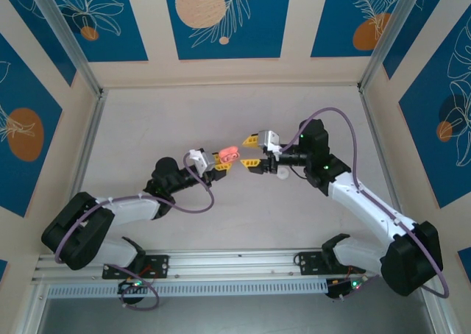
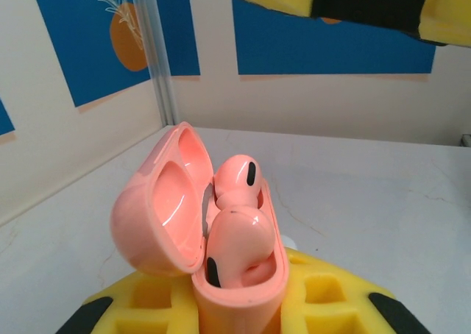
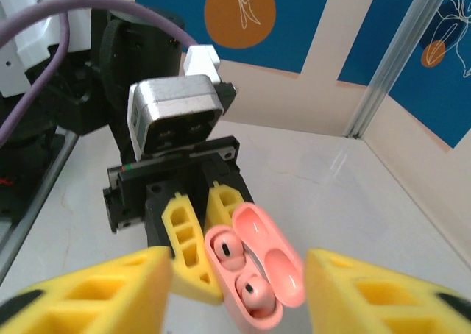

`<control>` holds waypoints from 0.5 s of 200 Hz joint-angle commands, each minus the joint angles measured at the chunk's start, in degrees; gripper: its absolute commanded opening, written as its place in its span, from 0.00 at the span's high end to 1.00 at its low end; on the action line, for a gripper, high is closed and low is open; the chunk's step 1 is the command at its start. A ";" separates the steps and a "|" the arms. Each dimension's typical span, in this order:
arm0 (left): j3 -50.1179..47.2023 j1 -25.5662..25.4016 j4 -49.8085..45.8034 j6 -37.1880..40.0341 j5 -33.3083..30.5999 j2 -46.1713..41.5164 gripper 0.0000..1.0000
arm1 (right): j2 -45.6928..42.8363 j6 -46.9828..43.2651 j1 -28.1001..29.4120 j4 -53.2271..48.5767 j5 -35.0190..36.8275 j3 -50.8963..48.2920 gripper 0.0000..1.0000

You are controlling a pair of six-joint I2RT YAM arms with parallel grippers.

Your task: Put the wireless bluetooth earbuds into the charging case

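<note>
The salmon-pink charging case is held off the table, my left gripper shut on its lower body. Its lid hangs open to the left. Two pink earbuds sit in the case's wells, one at the back and one at the front. The right wrist view also shows the case, its lid, both earbuds, and the left gripper's yellow fingers clamping it. My right gripper stands open just right of the case, holding nothing.
A small white round disc lies on the pale table under the right wrist. Blue-and-cream wall panels and aluminium posts enclose the table. A purple cable loops over the left arm.
</note>
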 commanded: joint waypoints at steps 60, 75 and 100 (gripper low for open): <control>2.87 -0.93 -5.50 6.71 9.04 -2.98 1.00 | 0.33 -15.17 -2.77 -24.67 0.43 6.40 0.32; 3.36 -1.12 -7.29 7.84 9.58 -3.24 1.00 | 1.63 -15.45 -2.64 -24.75 -0.07 6.98 0.31; 3.93 -1.57 -9.39 9.31 9.93 -3.66 1.00 | 3.98 -16.29 -1.79 -24.94 -0.52 8.19 0.31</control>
